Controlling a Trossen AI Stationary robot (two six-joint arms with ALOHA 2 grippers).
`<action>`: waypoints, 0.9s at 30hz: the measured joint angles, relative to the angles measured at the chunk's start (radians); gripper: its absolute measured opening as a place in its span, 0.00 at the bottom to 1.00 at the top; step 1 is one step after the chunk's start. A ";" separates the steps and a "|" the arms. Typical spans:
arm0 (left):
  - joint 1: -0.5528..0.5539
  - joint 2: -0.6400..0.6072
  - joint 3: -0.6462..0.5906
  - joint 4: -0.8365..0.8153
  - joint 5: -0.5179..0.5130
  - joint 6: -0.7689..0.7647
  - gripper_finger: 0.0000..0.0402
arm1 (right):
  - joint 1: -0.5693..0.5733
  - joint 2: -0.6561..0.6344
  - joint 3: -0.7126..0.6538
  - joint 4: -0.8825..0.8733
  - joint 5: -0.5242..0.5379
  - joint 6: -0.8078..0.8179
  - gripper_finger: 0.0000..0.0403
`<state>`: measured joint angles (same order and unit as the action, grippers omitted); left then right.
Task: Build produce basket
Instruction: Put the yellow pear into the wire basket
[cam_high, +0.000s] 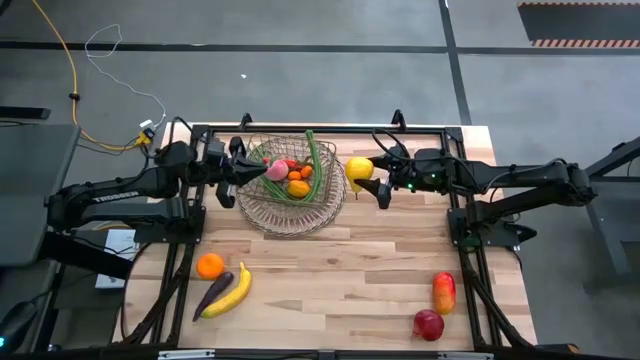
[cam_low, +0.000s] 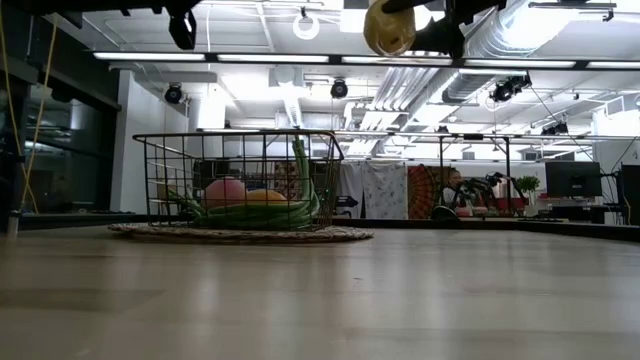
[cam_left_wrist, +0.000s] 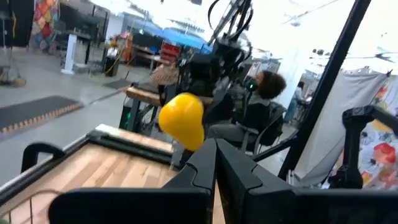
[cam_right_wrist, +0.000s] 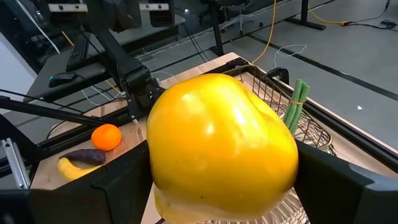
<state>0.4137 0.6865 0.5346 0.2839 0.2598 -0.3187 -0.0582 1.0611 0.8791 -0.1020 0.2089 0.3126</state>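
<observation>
A: While your right gripper (cam_high: 366, 180) hangs right of centre, what's in its fingers?

B: They're spread wide around the yellow pepper (cam_high: 359, 168), just beside the basket (cam_high: 290, 215), well above the tabletop (cam_high: 340, 270).

A: And your left gripper (cam_high: 234, 180)?

B: Fingers fully closed, empty, at the basket's left rim.

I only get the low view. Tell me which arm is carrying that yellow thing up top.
Observer: The right gripper. Its fingers are clamped on either side of the yellow pepper.
Operator: Give me its position against the basket.
Observer: From above, the yellow pepper hangs just outside the right rim of the basket, not over the middle.
Operator: Now list what lies outside the basket.
Observer: At the front left, an orange, an eggplant and a banana. At the front right, a red apple and a longer red-and-yellow fruit. The left gripper waits shut and empty at the basket's left rim.
</observation>
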 joint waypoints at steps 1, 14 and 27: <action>0.000 -0.012 0.000 -0.004 0.003 0.000 0.00 | 0.000 0.000 0.000 0.000 0.000 0.000 0.79; 0.000 -0.052 0.000 -0.078 0.002 0.008 0.00 | 0.000 0.000 0.000 -0.008 -0.012 -0.003 0.79; -0.010 -0.020 0.000 -0.033 -0.005 -0.042 0.00 | 0.000 0.000 0.000 0.001 -0.012 -0.007 0.79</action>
<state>0.4037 0.6664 0.5346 0.2507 0.2549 -0.3608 -0.0582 1.0615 0.8791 -0.1009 0.1967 0.3054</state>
